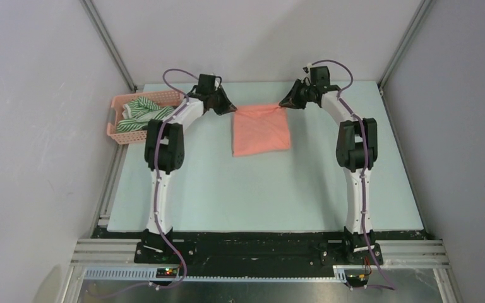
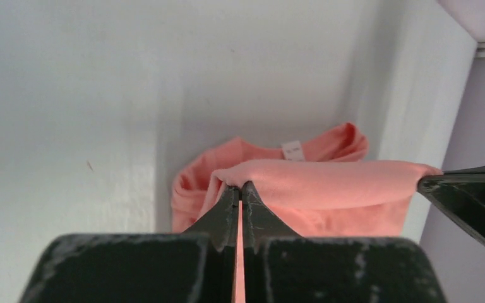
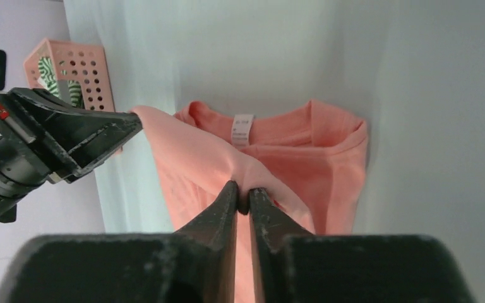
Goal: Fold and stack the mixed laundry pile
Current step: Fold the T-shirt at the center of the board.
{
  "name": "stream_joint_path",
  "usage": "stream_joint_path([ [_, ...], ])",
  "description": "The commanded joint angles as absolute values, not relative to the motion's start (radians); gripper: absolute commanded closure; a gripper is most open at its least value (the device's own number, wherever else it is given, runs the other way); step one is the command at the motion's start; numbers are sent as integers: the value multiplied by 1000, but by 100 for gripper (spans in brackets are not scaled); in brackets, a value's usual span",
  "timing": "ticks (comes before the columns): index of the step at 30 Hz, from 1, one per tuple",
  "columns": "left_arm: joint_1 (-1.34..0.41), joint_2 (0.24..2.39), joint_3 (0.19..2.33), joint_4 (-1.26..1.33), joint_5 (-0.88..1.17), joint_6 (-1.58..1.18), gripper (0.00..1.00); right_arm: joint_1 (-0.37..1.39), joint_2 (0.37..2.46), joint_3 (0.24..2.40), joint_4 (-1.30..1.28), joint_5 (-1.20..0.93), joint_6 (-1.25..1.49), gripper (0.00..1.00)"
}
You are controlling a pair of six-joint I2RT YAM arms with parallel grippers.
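Working outward from the arm bases: the counter (image 1: pixel 259 196) runs out to the salmon-pink shirt (image 1: pixel 260 129), which lies in the far middle as a rough flat square. Its near edge is down on the surface. At the far edge both arms are on it. The left pincer (image 2: pixel 240 187) is clamped on the left corner with cloth showing between the fingers. The right pincer (image 3: pixel 243 189) is pinched on the right corner, jaws all but together on the fabric. The edge between them is pulled straight and raised over the collar and its white label (image 3: pixel 243 128). My read is that it is held taut so the fold lands square, not bunched. Next comes laying that edge down evenly; if one side lets go early, the fold could skew. Far left, the pink basket (image 1: pixel 117 101) holds the green-and-white striped garment (image 1: pixel 140 112), not yet folded.
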State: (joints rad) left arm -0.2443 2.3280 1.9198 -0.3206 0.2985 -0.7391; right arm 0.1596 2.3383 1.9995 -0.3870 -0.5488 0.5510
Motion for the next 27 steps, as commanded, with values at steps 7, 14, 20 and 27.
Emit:
stream_joint_path([
  [7,-206,2410,2137,-310,325,-667,54,111,2435,2210,-528,-618,463,44],
  [14,-216,2133,1714,-309,316,-663,50,111,2130,1808,-481,-655,373,39],
  [20,-283,2002,1487,-308,304,-615,47,119,2022,1625,-523,-660,277,40],
  [27,-331,2003,1408,-310,292,-601,46,124,2044,1580,-581,-665,195,43],
])
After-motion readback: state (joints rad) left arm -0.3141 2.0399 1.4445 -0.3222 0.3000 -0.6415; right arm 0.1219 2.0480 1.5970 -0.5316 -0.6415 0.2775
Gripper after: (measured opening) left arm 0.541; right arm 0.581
